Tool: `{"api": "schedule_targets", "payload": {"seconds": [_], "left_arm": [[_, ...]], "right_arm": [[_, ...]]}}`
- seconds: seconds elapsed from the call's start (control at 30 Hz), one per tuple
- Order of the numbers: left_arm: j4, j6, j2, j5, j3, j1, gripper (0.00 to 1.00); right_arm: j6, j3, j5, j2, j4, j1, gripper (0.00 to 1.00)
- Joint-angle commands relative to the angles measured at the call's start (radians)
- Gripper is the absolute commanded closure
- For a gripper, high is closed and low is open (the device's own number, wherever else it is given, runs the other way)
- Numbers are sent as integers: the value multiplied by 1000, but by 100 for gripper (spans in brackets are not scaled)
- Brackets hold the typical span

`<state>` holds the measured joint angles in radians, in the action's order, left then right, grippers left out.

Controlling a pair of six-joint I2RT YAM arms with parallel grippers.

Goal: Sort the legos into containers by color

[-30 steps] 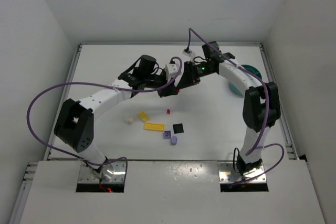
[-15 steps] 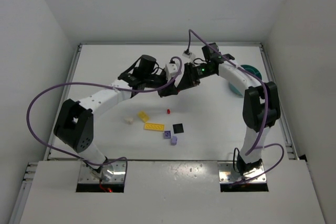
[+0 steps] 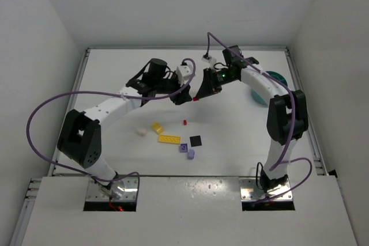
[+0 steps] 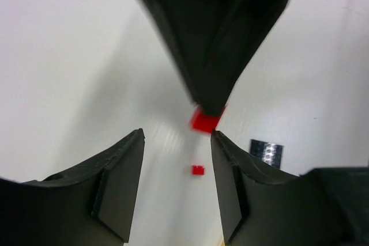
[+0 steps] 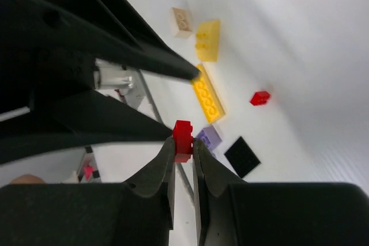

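My right gripper (image 5: 183,145) is shut on a small red lego brick (image 5: 183,136), held above the table's middle (image 3: 196,99). Just left of it, my left gripper (image 3: 181,97) is open and holds nothing; in its wrist view the jaws (image 4: 177,159) stand apart, with the held red brick (image 4: 205,121) past their tips. A second red brick (image 3: 185,123) lies on the table below. Nearer the front lie a yellow plate (image 3: 169,139), a yellow brick (image 3: 157,128), a cream brick (image 3: 140,132), a black plate (image 3: 196,140) and two lavender pieces (image 3: 183,148). The teal bowl (image 3: 277,78) is at the right, partly hidden by the right arm.
White walls close in the table on three sides. Purple cables loop from both arms, the left one (image 3: 40,113) swinging wide over the table's left edge. The right arm's forearm (image 3: 259,84) crosses in front of the bowl.
My left gripper has opened and drawn back to the left, away from the right gripper's tip. The red brick stays in the right gripper, which has barely moved.
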<state>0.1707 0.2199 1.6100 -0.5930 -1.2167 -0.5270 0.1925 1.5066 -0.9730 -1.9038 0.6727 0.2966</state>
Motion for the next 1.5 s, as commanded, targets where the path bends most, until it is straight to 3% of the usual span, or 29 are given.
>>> {"api": "schedule_targets", "payload": {"seconds": [0.0, 0.23, 0.33, 0.4, 0.5, 0.73, 1.03, 1.47], "left_arm": [[-60, 13, -79, 35, 8, 68, 45], [-40, 35, -137, 35, 71, 116, 45], [-40, 35, -147, 47, 91, 140, 45], [-40, 35, -147, 47, 91, 150, 45], [-40, 35, -147, 59, 91, 150, 45], [-40, 35, -137, 107, 71, 159, 45], [-40, 4, -128, 116, 71, 168, 45], [-59, 4, -128, 116, 71, 177, 45]], "right_arm": [[-38, 30, 89, 37, 76, -22, 100], [-97, 82, 319, 72, 100, -74, 100], [-119, 83, 546, 118, 97, -102, 100], [-129, 41, 791, 159, 45, -120, 100], [-130, 29, 942, 181, 36, -134, 100], [-221, 0, 1163, 189, 54, -211, 100], [-231, -2, 1287, 134, 62, -284, 100], [-240, -2, 1315, 68, 59, -321, 100]]}}
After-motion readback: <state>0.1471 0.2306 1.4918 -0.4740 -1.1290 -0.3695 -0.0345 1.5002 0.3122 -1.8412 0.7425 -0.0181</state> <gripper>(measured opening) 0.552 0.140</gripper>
